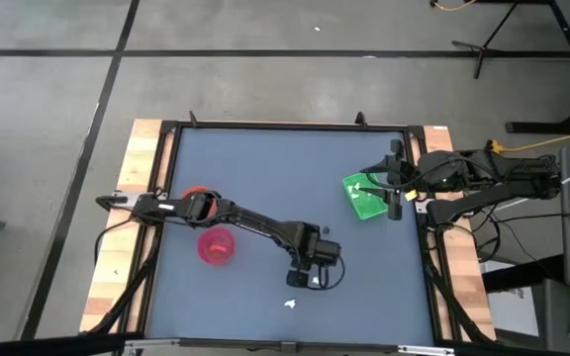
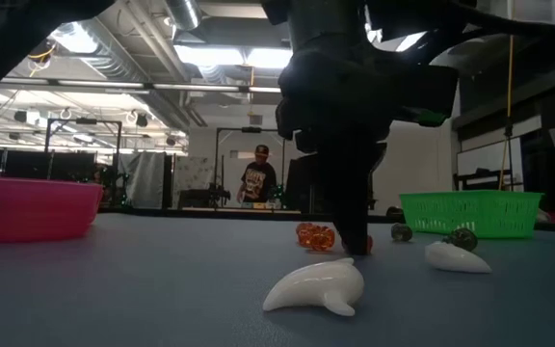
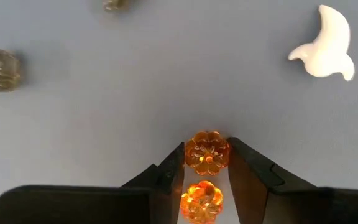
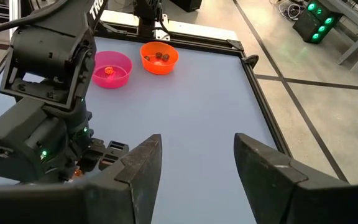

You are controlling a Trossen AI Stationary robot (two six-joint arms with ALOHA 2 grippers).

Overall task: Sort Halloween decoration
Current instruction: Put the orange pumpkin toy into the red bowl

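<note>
Orange pumpkin piece, white ghost piece nearby

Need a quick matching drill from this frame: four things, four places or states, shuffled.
Things:
1. orange pumpkin bead
2. pink bowl
3. green tray
4. right pincer

Places or states:
A. holds one orange piece, left side of the table
B. between the left pincer's fingers
C. open, holding nothing
D. at the table's right side, by the right arm

Pairs: 1-B, 2-A, 3-D, 4-C
</note>
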